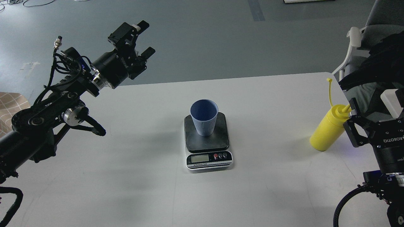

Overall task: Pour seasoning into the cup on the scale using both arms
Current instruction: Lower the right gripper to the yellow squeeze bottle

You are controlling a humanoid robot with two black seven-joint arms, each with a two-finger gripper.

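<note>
Right hand (351, 124) of yours is open beside the seasoning (328, 130), well right of the cup (204, 117) on the scale (208, 143), left hand (143, 39) hanging open, so nothing's poured yet.

The left arm (53, 107) is black, built of thick rounded segments with silver metal rings at the joints. Loose black cables loop along it, and a small silver threaded connector (57, 42) sticks up near the wrist. Its tool (143, 39) is black with angular linkages and faint lettering on the body. The right tool (353, 121) is black too, with white "ROBOTIQ" lettering and a black hose below.
</note>
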